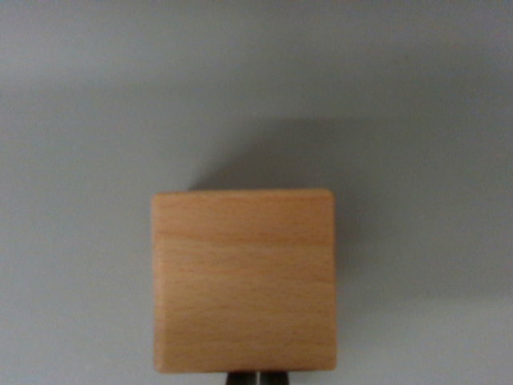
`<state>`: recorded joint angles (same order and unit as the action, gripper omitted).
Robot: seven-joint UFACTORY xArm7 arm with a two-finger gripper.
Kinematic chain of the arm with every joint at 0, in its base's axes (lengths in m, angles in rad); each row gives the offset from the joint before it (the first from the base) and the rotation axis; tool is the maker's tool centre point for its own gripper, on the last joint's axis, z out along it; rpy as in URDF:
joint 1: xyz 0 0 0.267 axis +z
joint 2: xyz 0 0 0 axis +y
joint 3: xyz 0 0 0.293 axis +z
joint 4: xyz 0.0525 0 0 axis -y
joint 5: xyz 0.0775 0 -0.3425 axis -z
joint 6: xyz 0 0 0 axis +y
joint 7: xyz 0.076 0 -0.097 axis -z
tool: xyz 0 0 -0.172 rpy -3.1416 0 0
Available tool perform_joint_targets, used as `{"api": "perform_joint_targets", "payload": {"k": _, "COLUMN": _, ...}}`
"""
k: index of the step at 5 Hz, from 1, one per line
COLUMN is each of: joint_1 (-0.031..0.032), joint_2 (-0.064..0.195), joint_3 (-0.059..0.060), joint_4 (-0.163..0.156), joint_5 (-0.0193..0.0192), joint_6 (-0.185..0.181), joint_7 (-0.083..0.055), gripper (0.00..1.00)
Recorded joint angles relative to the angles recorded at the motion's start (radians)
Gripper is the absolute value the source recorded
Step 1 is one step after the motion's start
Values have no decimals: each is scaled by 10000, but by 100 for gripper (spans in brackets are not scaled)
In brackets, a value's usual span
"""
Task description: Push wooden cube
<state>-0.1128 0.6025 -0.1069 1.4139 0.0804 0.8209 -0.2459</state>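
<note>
Because the gripper point(257, 377) sits pressed together just behind the wooden cube point(244, 281), its 2 fingertips form 1 blunt pusher, with bare grey bench point(80, 120) beyond; no edges show.

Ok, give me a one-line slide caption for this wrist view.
Wooden cube fills the lower centre on a plain grey surface, dark pincer tips just visible at its bottom edge.
</note>
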Motion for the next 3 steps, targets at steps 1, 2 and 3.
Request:
{"api": "perform_joint_targets", "payload": {"k": 1, "joint_1": 5, "joint_2": 150, "joint_3": 13, "joint_4": 240, "joint_5": 10, "joint_6": 91, "joint_7": 21, "gripper": 100}}
{"api": "perform_joint_targets", "payload": {"k": 2, "joint_1": 5, "joint_2": 150, "joint_3": 13, "joint_4": 240, "joint_5": 10, "joint_6": 91, "joint_7": 21, "gripper": 100}}
{"api": "perform_joint_targets", "payload": {"k": 3, "joint_1": 8, "joint_2": 255, "joint_3": 23, "joint_4": 409, "joint_5": 16, "joint_6": 154, "joint_7": 36, "gripper": 100}}
